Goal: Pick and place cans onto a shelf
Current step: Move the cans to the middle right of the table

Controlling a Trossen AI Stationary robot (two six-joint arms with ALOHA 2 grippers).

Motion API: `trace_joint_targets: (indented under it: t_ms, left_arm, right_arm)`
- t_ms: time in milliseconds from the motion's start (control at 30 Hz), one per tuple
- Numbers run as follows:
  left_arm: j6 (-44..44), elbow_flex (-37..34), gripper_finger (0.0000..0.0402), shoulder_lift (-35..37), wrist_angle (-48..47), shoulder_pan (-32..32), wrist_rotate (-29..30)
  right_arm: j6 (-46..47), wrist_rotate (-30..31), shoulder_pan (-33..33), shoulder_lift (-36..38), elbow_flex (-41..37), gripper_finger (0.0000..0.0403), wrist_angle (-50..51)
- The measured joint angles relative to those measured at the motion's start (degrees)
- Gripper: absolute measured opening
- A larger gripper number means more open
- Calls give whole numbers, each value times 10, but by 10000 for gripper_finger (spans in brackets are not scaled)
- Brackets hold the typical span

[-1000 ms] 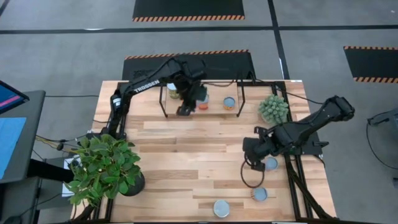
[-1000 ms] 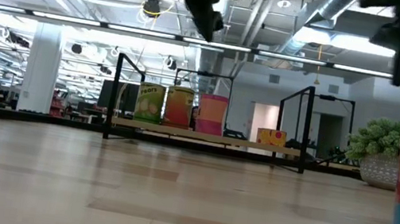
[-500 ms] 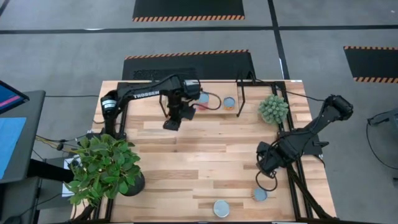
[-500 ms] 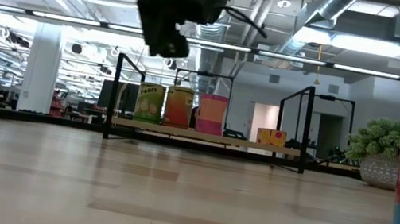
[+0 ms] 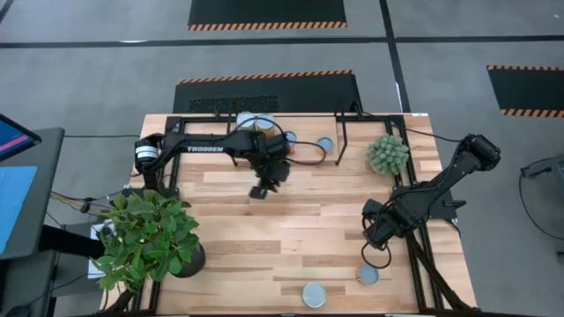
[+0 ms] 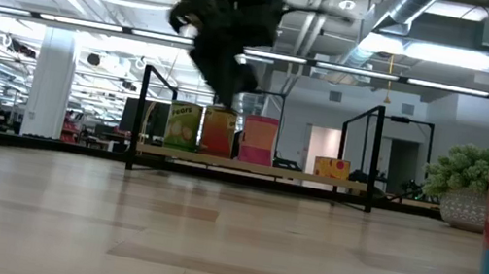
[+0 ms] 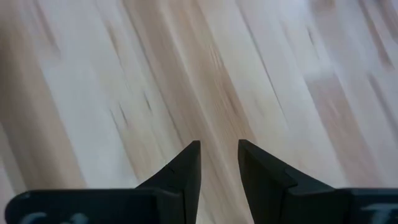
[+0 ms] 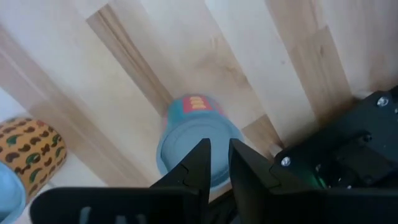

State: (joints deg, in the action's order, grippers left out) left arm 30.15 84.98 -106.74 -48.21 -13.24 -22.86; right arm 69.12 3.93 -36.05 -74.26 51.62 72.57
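Note:
The shelf (image 6: 254,167) stands at the table's far edge with several cans on it, among them a green-labelled one (image 6: 184,125) and a pink one (image 6: 259,139). My left gripper (image 5: 261,190) hangs over bare planks just in front of the shelf. It is open and nothing is between its fingers (image 7: 219,144). My right gripper (image 5: 379,231) is near the table's right edge, pointing down, open. It hovers over the round top of a blue-topped can (image 8: 199,149) that stands upright on the table. Two more cans (image 5: 367,275) (image 5: 315,295) stand on their bases by the near edge.
A large leafy potted plant (image 5: 145,238) fills the near left corner and a small spiky plant (image 5: 388,154) sits at the far right. In the right wrist view an orange patterned can (image 8: 28,155) shows beside the blue-topped one. The middle planks (image 5: 291,229) lie bare.
My left gripper has drawn away from the cans on the shelf, coming down and toward the table's near edge over bare planks. My right gripper has shifted toward the right edge and turned about its axis, so that it now covers the can that showed beside it.

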Motion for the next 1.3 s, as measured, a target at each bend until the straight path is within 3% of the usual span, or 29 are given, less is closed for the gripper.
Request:
trace_joint_targets:
  t_ms: [367, 500, 767, 833, 933, 1000, 1100, 1200, 1300]
  left_arm:
    - [-4, -119, 93, -2, 357, 67, -91]
    - [-8, -151, 93, -2, 417, 67, -187]
    - [-54, -177, 93, -21, 552, 67, -311]
    - [-94, -178, 93, -47, 624, 65, -369]
    - [-207, -146, 93, -104, 749, 61, -411]
    - [-283, -118, 93, -138, 769, 61, -406]
    - [-321, -83, 93, -172, 767, 62, -418]
    - [-335, -58, 93, -189, 770, 67, -416]
    - [-291, -55, 93, -191, 730, 79, -373]
  right_arm:
    - [-45, 20, -4, 0, 0, 82, -29]
    - [-48, 20, -4, 0, 0, 82, -28]
    - [-51, 20, -4, 0, 0, 82, -28]
    - [-52, 20, -4, 0, 0, 82, -28]
    - [-51, 19, -4, 0, 0, 82, -29]
    - [-51, 18, -4, 0, 0, 82, -31]
    - [-51, 14, -4, 0, 0, 82, -31]
    - [-51, 15, -4, 0, 0, 82, -29]
    - [-56, 31, -4, 0, 0, 82, -27]
